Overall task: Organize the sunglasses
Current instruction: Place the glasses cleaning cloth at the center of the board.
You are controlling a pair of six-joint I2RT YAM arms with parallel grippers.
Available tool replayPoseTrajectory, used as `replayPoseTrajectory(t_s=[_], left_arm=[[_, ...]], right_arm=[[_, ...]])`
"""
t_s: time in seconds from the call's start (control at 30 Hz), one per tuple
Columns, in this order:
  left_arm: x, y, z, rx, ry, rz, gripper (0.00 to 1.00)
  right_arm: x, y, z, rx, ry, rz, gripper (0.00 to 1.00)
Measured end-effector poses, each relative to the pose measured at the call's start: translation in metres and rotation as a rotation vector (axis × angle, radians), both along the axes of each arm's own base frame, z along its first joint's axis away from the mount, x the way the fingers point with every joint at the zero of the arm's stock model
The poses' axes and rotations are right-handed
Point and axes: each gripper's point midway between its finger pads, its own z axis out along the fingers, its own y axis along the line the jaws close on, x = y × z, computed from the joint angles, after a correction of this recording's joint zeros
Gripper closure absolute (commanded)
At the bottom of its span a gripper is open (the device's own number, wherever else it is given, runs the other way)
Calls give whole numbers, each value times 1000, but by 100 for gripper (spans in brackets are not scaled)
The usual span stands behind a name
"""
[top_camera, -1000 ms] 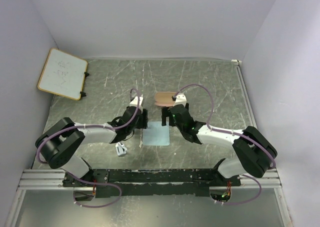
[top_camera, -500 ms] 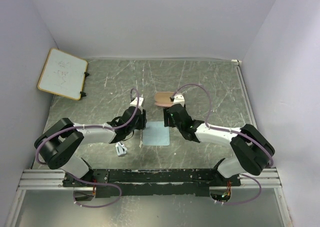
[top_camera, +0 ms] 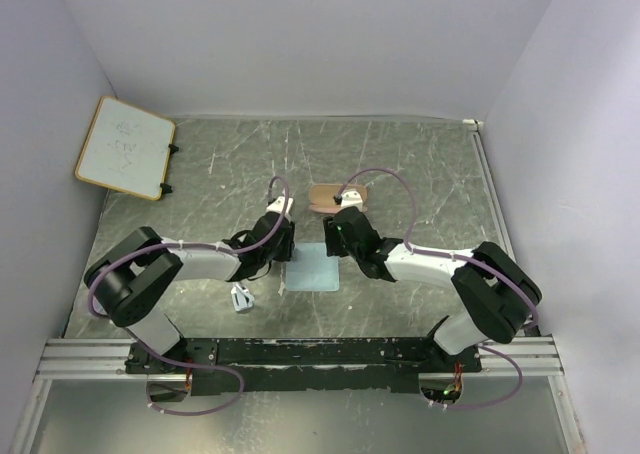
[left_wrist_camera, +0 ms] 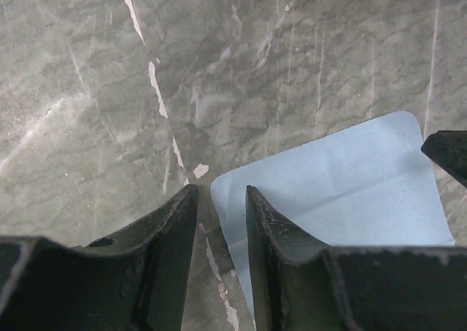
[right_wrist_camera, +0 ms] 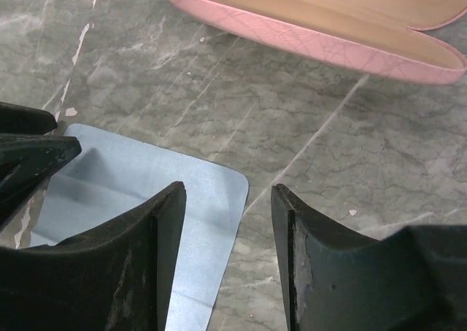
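Top external: shows thin white-framed sunglasses (top_camera: 241,297) lying untouched on the grey marbled surface (top_camera: 420,164), close to its near edge, left of a light blue rectangular cloth (top_camera: 312,269).
Left wrist: shows left pincer (left_wrist_camera: 221,190) narrowly spread, astride one cloth corner.
Right wrist: shows right pincer (right_wrist_camera: 228,190) spread over another corner, near a tan-pink oblong case (right_wrist_camera: 306,36).
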Motion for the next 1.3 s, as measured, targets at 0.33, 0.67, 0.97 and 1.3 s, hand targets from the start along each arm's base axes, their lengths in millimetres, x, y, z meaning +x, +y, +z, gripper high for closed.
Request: replayPoseTrajectory(t_s=[0.33,0.67,0.97,1.3], left_arm=[[6,-5,-2,10,1,-4,63],[6,-3,-3,18,3,-1,72],[5,-4,-3,19,5,-3,80],[5,-4,-4,21,10,-10,89]], right_arm=[[0,3,1,12,1,11,49],[0,3,1,12,1,11,49],[0,2,1,10,-1,7,49],[-1,1,-7,-7,14,4,50]])
